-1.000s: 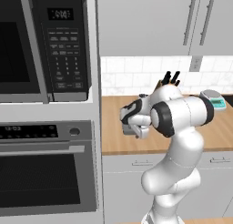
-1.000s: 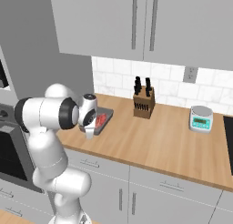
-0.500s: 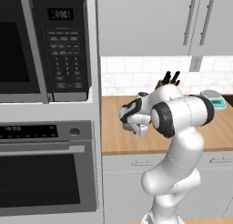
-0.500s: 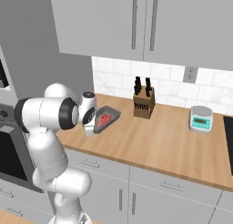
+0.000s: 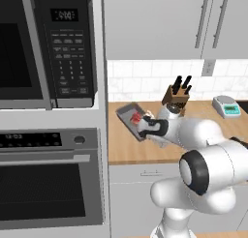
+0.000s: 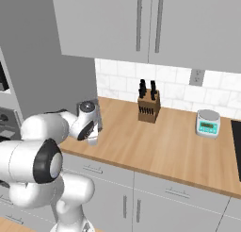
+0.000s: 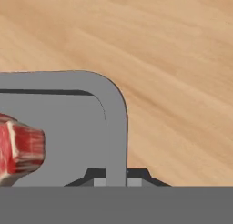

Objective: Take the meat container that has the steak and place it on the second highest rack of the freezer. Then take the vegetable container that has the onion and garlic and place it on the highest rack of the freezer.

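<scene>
Hand view gives us the meat container [image 7: 116,127] close up: a dark grey tray with a raised, rounded rim, the red steak [image 7: 20,148] streaked with pale white lying inside. Our gripper [image 7: 116,177] is shut tight on that rim, one finger either side. From the left base view we see the container [image 5: 130,120] tilted above the wooden countertop [image 5: 121,147], beside the oven column.

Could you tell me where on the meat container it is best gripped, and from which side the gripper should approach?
Grip the meat container by its thin raised rim on a long side near its middle, from the side facing the arm, one finger inside and one outside the wall. The steak lies mid-tray, leaving that edge free. The gripper is shut on exactly this rim.
</scene>
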